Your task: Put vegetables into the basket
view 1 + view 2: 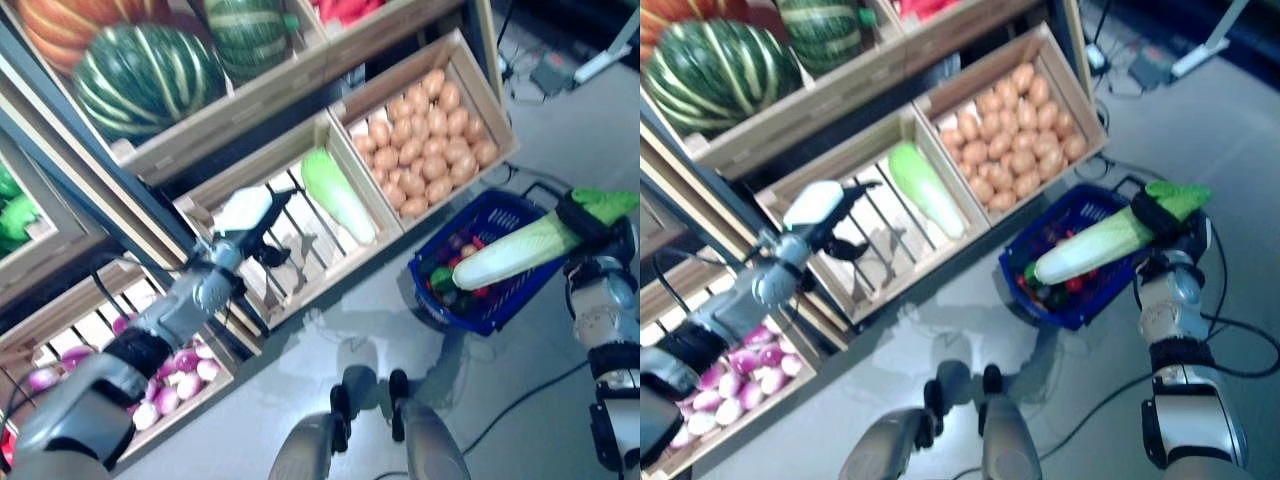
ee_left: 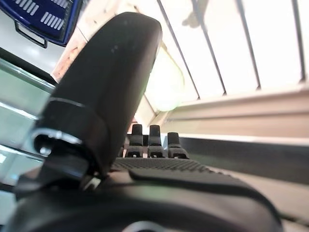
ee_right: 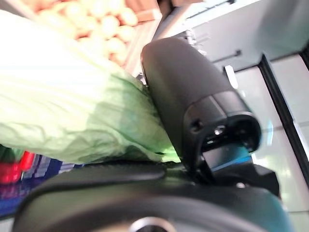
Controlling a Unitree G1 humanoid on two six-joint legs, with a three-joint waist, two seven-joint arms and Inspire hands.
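Note:
My right hand [image 1: 592,226] is shut on the leafy end of a long pale-green cabbage [image 1: 510,255], which lies tilted over the blue basket [image 1: 505,210] on the floor. In the right wrist view the cabbage [image 3: 63,106] is pressed between the thumb [image 3: 188,92] and the palm. Red, green and dark vegetables [image 1: 455,272] lie in the basket. A second cabbage [image 1: 338,195] rests in a slatted wooden crate [image 1: 200,208]. My left hand [image 1: 255,222] hovers open over that crate's left half, apart from the cabbage and holding nothing.
A crate of potatoes [image 1: 425,125] stands right of the cabbage crate, just behind the basket. Striped green squashes [image 1: 145,75] fill the shelf above. A low crate of purple-white bulbs [image 1: 180,375] sits under my left arm. Grey floor lies in front.

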